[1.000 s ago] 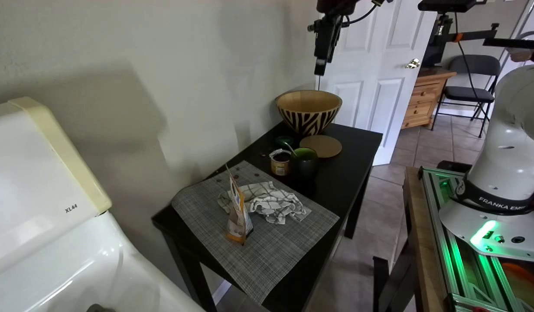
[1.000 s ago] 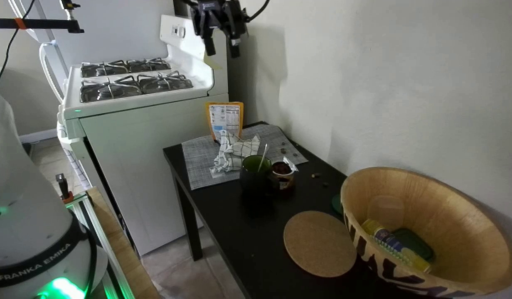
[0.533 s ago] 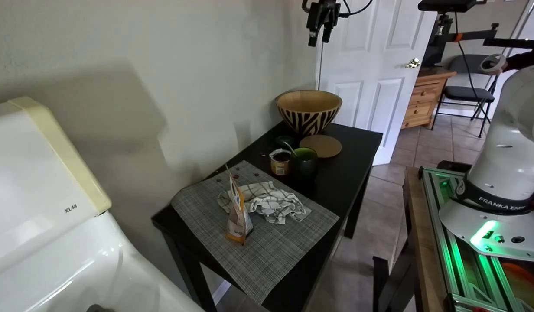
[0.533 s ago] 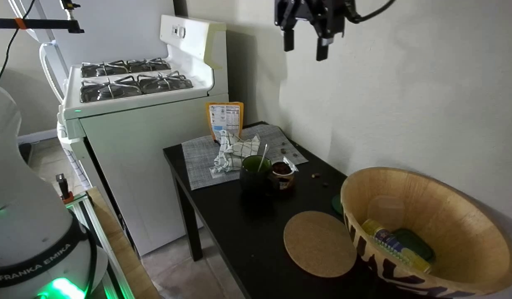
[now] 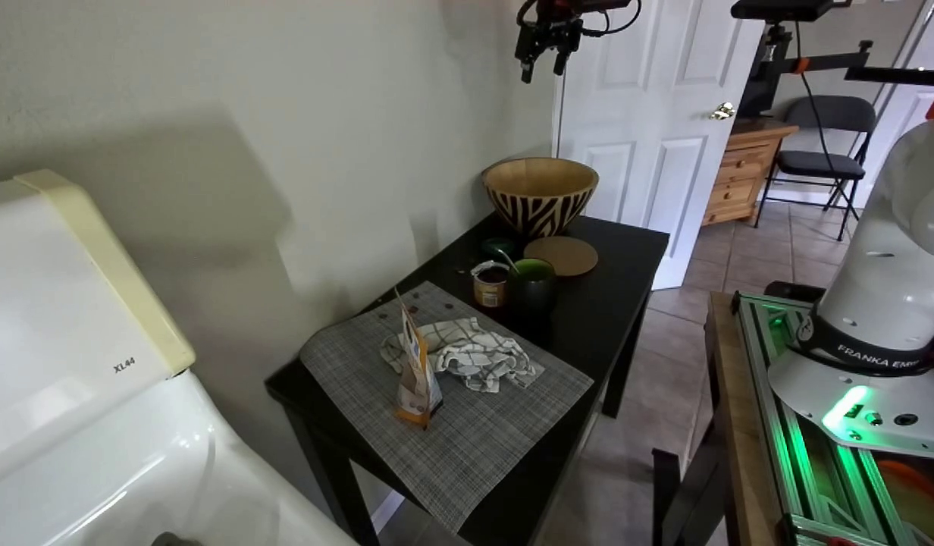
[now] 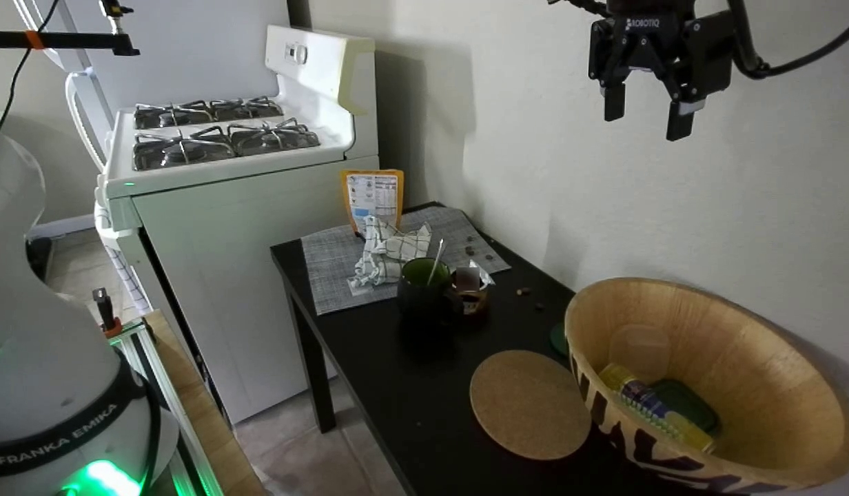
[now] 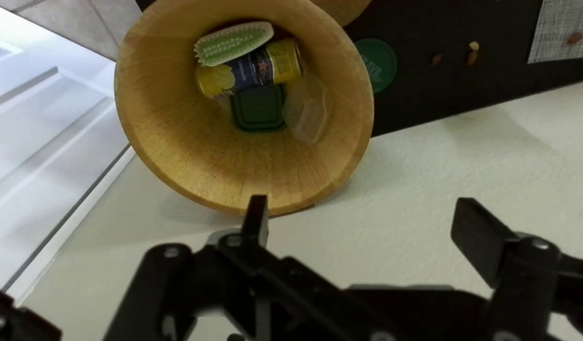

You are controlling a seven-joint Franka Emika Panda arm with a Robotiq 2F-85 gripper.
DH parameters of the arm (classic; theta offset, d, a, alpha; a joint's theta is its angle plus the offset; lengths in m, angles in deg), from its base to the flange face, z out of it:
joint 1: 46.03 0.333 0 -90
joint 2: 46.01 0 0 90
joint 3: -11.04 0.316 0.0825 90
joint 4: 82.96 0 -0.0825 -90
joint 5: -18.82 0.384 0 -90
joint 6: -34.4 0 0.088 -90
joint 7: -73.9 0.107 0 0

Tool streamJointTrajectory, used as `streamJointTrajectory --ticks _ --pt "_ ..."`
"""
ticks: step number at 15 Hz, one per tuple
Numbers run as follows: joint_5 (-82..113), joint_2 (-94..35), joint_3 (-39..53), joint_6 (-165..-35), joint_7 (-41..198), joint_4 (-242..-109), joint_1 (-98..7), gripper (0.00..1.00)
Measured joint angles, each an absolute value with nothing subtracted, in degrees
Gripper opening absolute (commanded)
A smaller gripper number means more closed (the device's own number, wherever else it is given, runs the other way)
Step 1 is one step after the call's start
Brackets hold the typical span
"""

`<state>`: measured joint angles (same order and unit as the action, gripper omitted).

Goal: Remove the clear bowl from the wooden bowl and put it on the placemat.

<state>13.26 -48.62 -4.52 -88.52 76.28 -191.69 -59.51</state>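
Observation:
The wooden bowl (image 5: 541,208) stands at the far end of the black table against the wall, and it is large at the lower right of an exterior view (image 6: 762,365). The clear bowl (image 7: 306,111) leans on its inner wall, tilted, beside a can; it shows faintly in an exterior view (image 6: 641,348). The grey placemat (image 5: 474,436) lies at the table's other end, and also shows in an exterior view (image 6: 331,265). My gripper (image 6: 646,122) is open and empty, high above the wooden bowl's wall side; in the wrist view its fingers (image 7: 361,208) are wide apart.
Inside the wooden bowl lie a yellow can (image 7: 249,68), a green brush (image 7: 232,42) and a dark green container (image 7: 258,108). A tan disc (image 5: 562,255), a dark mug (image 5: 535,284) with spoon and a small tub (image 5: 490,285) stand between. A cloth (image 5: 478,353) and pouch (image 5: 415,375) occupy the placemat.
My open gripper has travelled along the wall from the stove side toward the wooden bowl and has turned somewhat. The things on the table have not moved.

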Motion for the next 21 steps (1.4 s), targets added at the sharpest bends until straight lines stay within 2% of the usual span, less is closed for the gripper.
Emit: streamJointTrajectory --ticks 6,11,15,21 --pt "16.97 -46.12 -5.14 -87.52 81.41 -189.29 -60.56 1.0" --pt "31.13 -34.9 -8.25 -76.21 73.27 -181.02 -66.59 1.0" --pt "31.81 -22.9 -9.19 -64.61 68.14 -170.38 -73.77 1.0" --pt "30.84 -12.94 -9.51 -65.71 72.87 -160.58 -76.36 1.0"
